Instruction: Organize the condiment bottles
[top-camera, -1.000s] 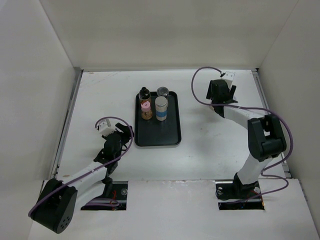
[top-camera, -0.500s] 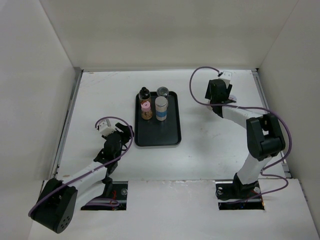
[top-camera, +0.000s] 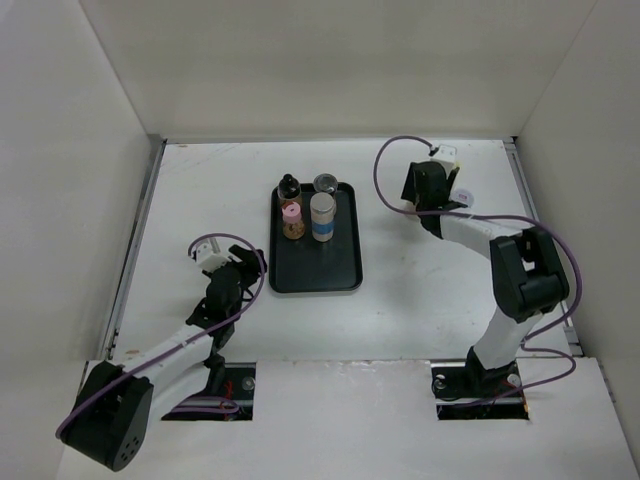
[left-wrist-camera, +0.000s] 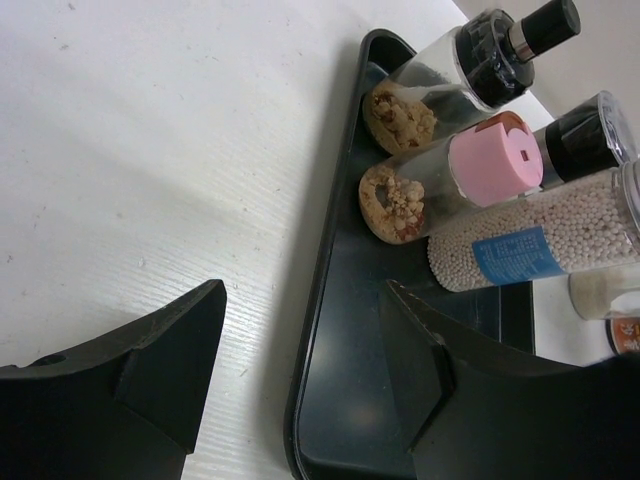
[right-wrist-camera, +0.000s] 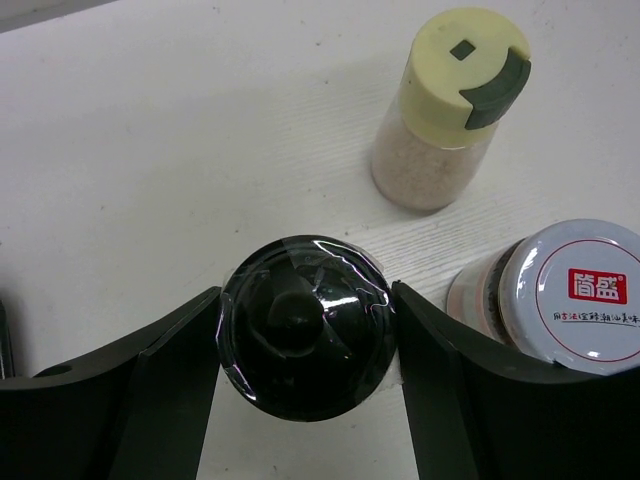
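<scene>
In the right wrist view my right gripper (right-wrist-camera: 305, 292) is shut on a black-lidded bottle (right-wrist-camera: 305, 330), one finger pressed to each side of its lid. Just beyond it stand a yellow-lidded bottle (right-wrist-camera: 450, 100) and a jar with a white, red-labelled lid (right-wrist-camera: 580, 295). In the top view that gripper (top-camera: 425, 185) is at the back right of the table. Four condiment bottles stand at the far end of the black tray (top-camera: 330, 270): black-capped (top-camera: 288, 185), pink-lidded (top-camera: 292, 212), dark-lidded (top-camera: 324, 183) and cream-lidded with a blue label (top-camera: 322, 215). My left gripper (left-wrist-camera: 302, 290) is open and empty over the tray's near left rim (left-wrist-camera: 300, 400).
White walls close in the table at the back and on both sides. The near half of the tray is bare. The right arm's purple cable (top-camera: 385, 165) loops out over the table to the left of its wrist.
The right gripper's jaws have closed onto the black lid, and its wrist has shifted slightly left. The left arm and the bottles in the tray have not moved.
</scene>
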